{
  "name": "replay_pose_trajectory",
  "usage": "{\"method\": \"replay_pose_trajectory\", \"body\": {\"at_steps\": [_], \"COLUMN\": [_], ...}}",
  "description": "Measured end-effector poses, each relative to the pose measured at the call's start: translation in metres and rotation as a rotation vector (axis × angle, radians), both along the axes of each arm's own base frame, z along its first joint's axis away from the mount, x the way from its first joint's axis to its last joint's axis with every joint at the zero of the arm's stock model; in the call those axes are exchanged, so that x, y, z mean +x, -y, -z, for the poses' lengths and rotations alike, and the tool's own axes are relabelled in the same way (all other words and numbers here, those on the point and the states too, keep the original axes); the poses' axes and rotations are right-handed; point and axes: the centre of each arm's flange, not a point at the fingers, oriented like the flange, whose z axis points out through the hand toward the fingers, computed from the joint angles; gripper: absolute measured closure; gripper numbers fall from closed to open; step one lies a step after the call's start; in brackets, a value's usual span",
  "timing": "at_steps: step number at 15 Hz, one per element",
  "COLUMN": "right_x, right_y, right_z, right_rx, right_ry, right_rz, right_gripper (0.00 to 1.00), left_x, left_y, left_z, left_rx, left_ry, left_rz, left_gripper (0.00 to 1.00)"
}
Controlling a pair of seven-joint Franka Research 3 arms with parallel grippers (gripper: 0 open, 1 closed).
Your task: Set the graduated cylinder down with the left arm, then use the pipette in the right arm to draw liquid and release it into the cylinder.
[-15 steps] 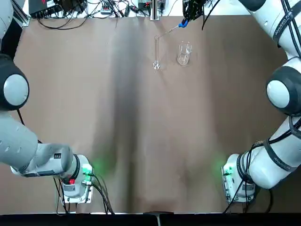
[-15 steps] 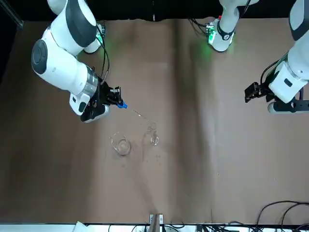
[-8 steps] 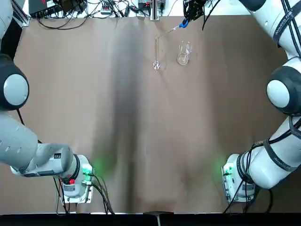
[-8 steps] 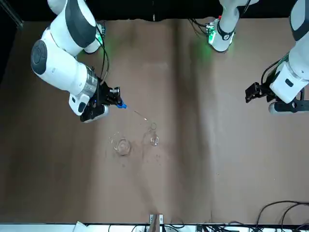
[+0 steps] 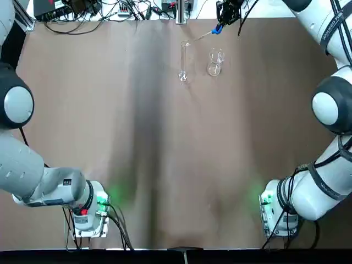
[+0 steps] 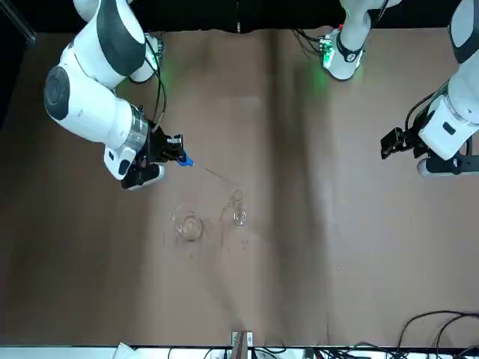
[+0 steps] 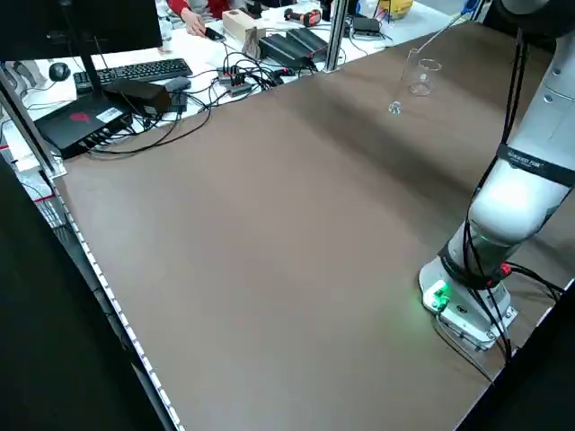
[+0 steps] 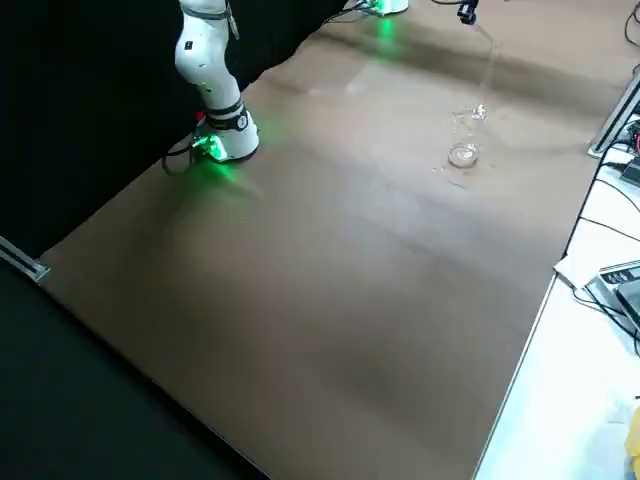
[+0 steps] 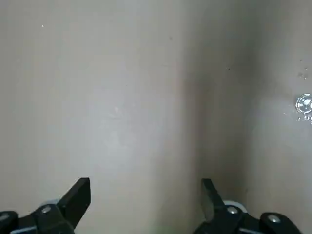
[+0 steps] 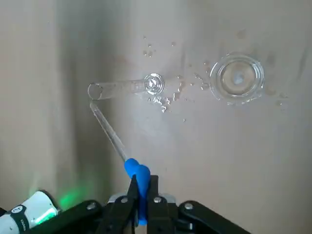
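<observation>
Presently, the tall narrow clear glass cylinder (image 10: 119, 89) stands near the table's far edge, beside the short wide clear glass beaker (image 10: 237, 78); their contents cannot be told. The right gripper (image 10: 142, 185), tilted near that edge, pinches the blue rubber bulb (image 10: 138, 170) of the clear pipette (image 10: 109, 131), whose tip is at the cylinder's mouth. The left gripper (image 9: 146, 192) hovers apart, jaws spread.

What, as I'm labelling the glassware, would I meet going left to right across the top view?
Left arm's base, graduated cylinder, beaker, right arm's base.
</observation>
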Motion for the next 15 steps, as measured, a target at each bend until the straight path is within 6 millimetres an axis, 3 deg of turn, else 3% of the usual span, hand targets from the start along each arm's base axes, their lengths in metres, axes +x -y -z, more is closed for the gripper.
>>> {"method": "replay_pose_trajectory", "body": {"at_steps": [5,12,15], "right_x": [0.003,0.028,0.033], "right_y": [0.016,0.085,0.106], "right_z": [-0.004,-0.006,-0.004], "right_rx": [-0.003,-0.005,-0.041], "right_ry": [-0.016,-0.026,-0.021], "right_rz": [0.014,0.122,0.143], "right_gripper": [0.92,0.92,0.92], "left_x": [0.000,0.000,-0.001], "left_y": [0.000,-0.001,0.002], "left_z": [0.000,0.000,0.000], "left_rx": [0.000,0.000,0.000], "left_ry": [0.000,0.000,-0.004], "left_rz": [-0.001,-0.002,0.003], "left_gripper": [0.00,0.00,0.00]}}
